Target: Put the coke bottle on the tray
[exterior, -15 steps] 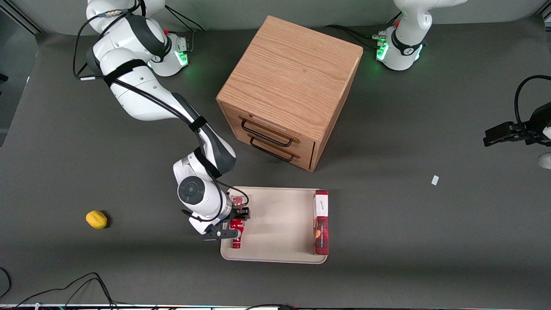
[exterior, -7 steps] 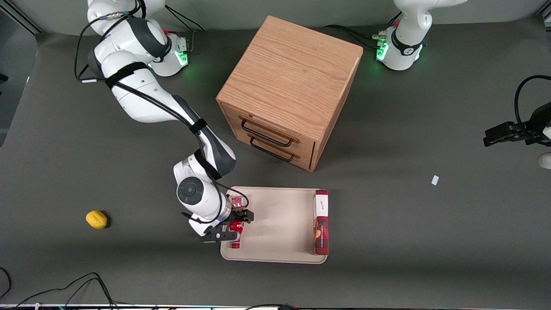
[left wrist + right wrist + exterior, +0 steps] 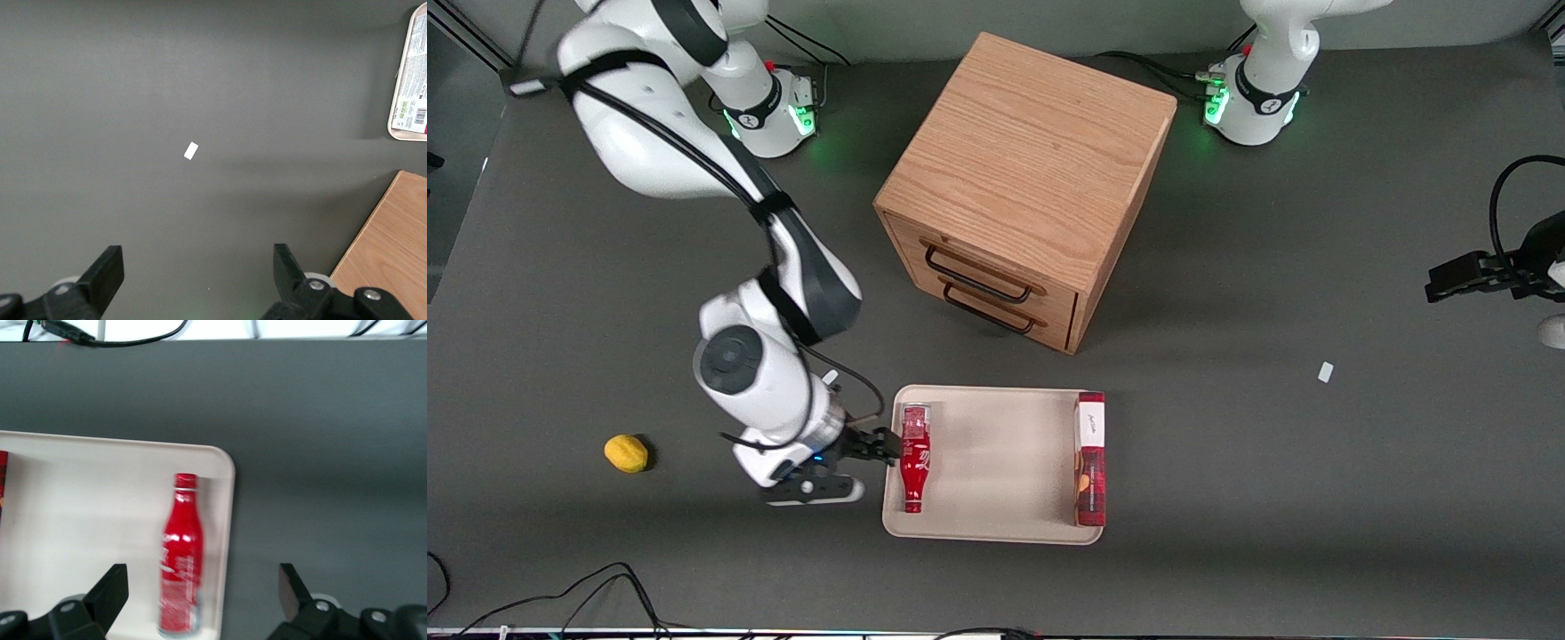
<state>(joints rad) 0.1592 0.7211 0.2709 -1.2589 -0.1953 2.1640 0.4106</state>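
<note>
The coke bottle (image 3: 914,458) lies on its side on the beige tray (image 3: 996,462), along the tray's rim toward the working arm's end. Its cap points toward the front camera and its silvery base toward the cabinet. My right gripper (image 3: 845,467) is open and empty. It hangs over the table just outside that rim, apart from the bottle. The right wrist view shows the bottle (image 3: 181,553) free on the tray (image 3: 80,507), with the gripper (image 3: 200,593) spread wide above it.
A long flat red box (image 3: 1090,458) lies on the tray's rim toward the parked arm's end. The wooden drawer cabinet (image 3: 1023,178) stands farther from the front camera than the tray. A yellow object (image 3: 625,452) lies toward the working arm's end. A white scrap (image 3: 1326,372) lies toward the parked arm's end.
My gripper has opened, let go of the bottle and pulled away from the tray toward the working arm's end. The bottle stays lying on the tray.
</note>
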